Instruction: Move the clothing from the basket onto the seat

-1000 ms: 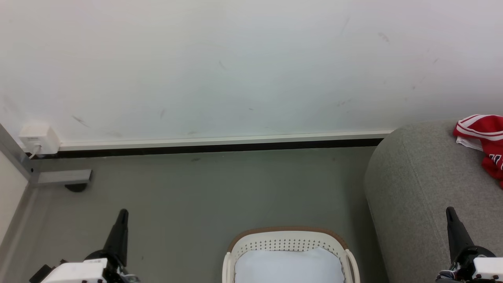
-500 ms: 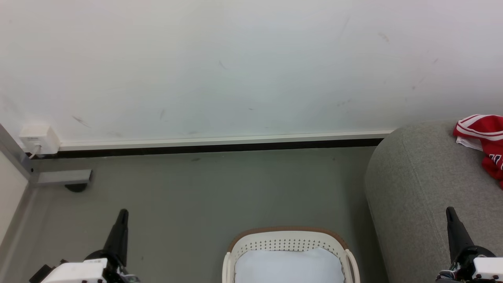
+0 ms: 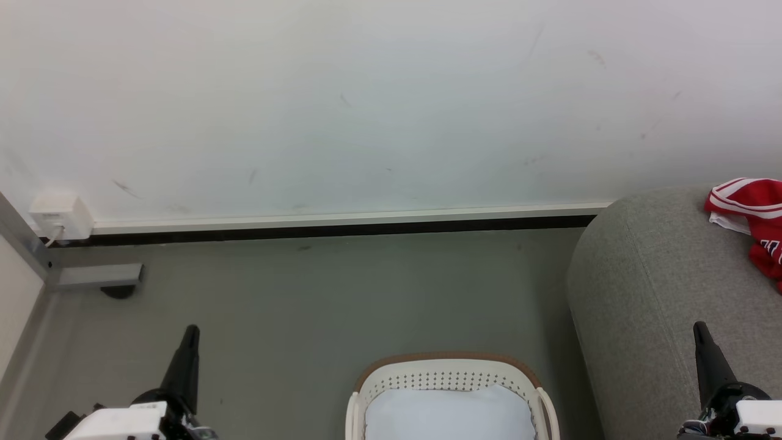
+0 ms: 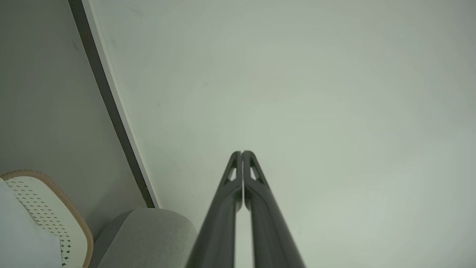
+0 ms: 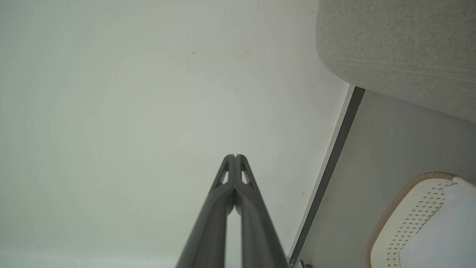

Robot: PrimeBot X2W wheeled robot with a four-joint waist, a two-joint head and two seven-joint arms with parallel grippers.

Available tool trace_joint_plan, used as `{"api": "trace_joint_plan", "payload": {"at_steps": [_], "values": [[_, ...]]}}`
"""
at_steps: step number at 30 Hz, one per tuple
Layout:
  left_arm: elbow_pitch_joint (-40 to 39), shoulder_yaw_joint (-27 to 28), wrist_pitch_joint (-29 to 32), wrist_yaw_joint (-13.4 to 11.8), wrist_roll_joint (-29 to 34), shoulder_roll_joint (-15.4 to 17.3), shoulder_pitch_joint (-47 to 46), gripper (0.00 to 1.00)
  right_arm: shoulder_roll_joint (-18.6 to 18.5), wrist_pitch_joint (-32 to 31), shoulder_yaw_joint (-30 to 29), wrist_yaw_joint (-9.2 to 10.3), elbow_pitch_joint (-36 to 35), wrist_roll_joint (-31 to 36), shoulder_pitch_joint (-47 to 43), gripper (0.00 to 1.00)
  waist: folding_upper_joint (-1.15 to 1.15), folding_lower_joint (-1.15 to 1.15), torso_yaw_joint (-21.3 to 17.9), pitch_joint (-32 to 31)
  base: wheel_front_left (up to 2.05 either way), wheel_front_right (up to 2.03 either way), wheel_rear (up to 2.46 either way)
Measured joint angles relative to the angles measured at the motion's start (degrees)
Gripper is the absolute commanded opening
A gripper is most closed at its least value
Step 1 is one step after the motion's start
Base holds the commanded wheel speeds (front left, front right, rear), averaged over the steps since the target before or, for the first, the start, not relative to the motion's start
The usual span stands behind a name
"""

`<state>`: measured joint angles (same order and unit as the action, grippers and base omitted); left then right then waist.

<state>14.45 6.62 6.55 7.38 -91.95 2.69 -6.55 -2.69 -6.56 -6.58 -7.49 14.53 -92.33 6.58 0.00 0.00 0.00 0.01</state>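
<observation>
You had both claws pressed together, tips pointing at the wall [image 3: 366,110]. L claw [image 3: 191,331] hung low left over the floor [image 3: 317,293], R claw [image 3: 699,327] low right in front of the seat [image 3: 660,293]. Red clothing [image 3: 754,214] lay on top of the seat, at the pic's right edge. Basket [image 3: 446,355] sat on the floor btw. the claws, just beside the seat, pale bottom showing.

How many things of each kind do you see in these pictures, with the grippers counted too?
Grippers: 2, left gripper and right gripper, both shut
Clothing: 1 red heap, lying on the seat; how many pieces it holds I cannot tell
Basket: 1
Seat: 1
Wall box: 1
Total: 6
</observation>
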Motion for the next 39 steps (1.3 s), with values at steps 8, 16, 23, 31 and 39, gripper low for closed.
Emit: {"api": "trace_joint_plan", "payload": {"at_steps": [8, 16, 23, 31, 39], "values": [[0.0, 0.0, 0.0, 0.0, 0.0, 0.0, 0.0, 0.00, 0.0, 0.0, 0.0, 0.00, 0.0, 0.0, 0.0, 0.00, 0.00, 0.00, 0.0, 0.0, 0.00, 0.00, 0.00], [0.0, 0.0, 0.0, 0.0, 0.0, 0.0, 0.0, 0.00, 0.0, 0.0, 0.0, 0.00, 0.0, 0.0, 0.0, 0.00, 0.00, 0.00, 0.0, 0.0, 0.00, 0.00, 0.00], [0.0, 0.0, 0.0, 0.0, 0.0, 0.0, 0.0, 0.00, 0.0, 0.0, 0.0, 0.00, 0.0, 0.0, 0.0, 0.00, 0.00, 0.00, 0.0, 0.0, 0.00, 0.00, 0.00], [0.0, 0.0, 0.0, 0.0, 0.0, 0.0, 0.0, 0.00, 0.0, 0.0, 0.0, 0.00, 0.0, 0.0, 0.0, 0.00, 0.00, 0.00, 0.0, 0.0, 0.00, 0.00, 0.00], [0.0, 0.0, 0.0, 0.0, 0.0, 0.0, 0.0, 0.00, 0.0, 0.0, 0.0, 0.00, 0.0, 0.0, 0.0, 0.00, 0.00, 0.00, 0.0, 0.0, 0.00, 0.00, 0.00]]}}
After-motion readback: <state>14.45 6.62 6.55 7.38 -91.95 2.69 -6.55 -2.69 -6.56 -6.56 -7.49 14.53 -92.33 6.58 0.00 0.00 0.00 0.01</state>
